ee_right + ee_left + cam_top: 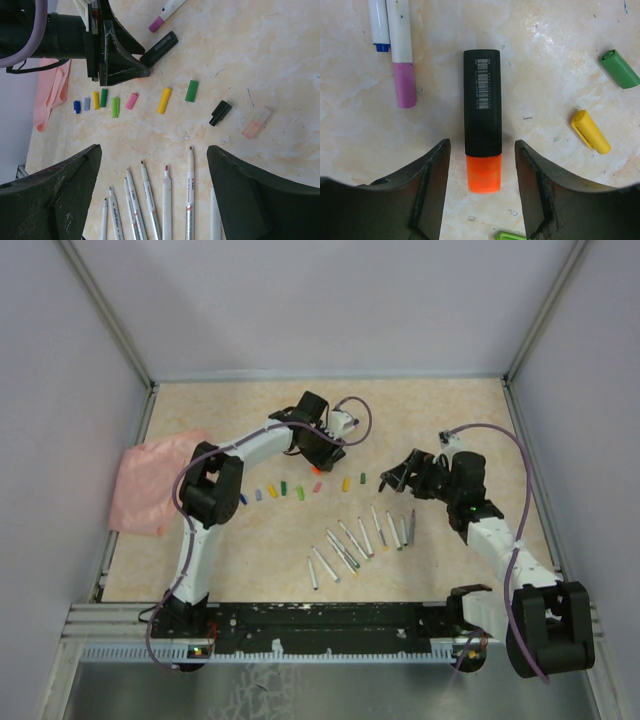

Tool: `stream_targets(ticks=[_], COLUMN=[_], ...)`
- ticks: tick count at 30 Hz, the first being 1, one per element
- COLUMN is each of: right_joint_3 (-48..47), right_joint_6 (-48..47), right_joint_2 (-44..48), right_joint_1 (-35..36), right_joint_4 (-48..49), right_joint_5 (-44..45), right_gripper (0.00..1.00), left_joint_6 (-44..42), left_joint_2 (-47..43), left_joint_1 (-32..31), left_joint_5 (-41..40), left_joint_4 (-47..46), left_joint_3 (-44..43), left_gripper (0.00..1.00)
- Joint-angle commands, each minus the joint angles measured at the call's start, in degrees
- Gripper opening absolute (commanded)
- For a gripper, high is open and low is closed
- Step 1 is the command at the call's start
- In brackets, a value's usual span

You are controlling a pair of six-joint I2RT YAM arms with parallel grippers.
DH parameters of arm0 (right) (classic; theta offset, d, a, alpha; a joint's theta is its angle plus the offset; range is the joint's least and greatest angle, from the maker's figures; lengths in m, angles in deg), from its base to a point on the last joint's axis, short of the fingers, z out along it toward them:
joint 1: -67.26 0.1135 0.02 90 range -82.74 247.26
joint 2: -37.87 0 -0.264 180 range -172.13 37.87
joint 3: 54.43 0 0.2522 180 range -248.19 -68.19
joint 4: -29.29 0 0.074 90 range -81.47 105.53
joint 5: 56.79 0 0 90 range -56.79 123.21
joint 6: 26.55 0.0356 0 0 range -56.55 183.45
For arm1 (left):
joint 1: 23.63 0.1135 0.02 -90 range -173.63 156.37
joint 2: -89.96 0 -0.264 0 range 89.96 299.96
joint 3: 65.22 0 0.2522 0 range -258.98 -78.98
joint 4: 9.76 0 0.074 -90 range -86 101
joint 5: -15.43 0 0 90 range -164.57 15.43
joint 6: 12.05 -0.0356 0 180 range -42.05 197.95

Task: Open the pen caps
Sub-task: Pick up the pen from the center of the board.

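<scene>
While the left gripper [482,192] hangs open astride the highlighter [482,112], the right gripper [397,476] hovers open mid-table.

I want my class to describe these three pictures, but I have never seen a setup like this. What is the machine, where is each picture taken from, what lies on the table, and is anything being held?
These are two robot arms bolted at the near edge of a table. The wide picture looks down from above and behind them. The other two come from cameras on the wrists, so each shows its own claw's dark fingers at the bottom.

On the table lie a fan of slim uncapped pens, a row of small coloured pen caps and a pink cloth.

The left claw is open, its fingers on either side of a black highlighter whose orange cap is on; it isn't gripping it. The right claw is open over the pens, holding nothing.
</scene>
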Motion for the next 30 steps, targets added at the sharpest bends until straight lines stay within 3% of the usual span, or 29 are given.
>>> stream_targets(ticks=[1,15,24,30], right_joint_3=[-1.26,-1.38,-1.43,-1.27], right_joint_6=[-0.43,-0.33,-0.74,-1.62], right_joint_2=[1.15,1.68,2.46,3.59], right_joint_1=[-0.19,-0.20,-0.26,-0.20], right_joint_4=[2.50,2.25,2.37,3.63], right_joint_5=[-0.14,-0.53,-1.42,-3.79], right_gripper=[0.87,0.87,0.87,0.86], left_joint_6=[-0.83,-0.86,-1.65,-1.31], left_joint_2=[0.62,1.02,-1.10,-3.76], left_joint_1=[0.27,0.29,0.43,1.15], left_joint_5=[1.77,-0.10,-1.02,0.50], left_joint_4=[0.26,-0.01,-0.05,0.11], left_joint_3=[1.01,1.30,0.75,0.55], left_gripper=[0.58,0.36,0.08,0.00])
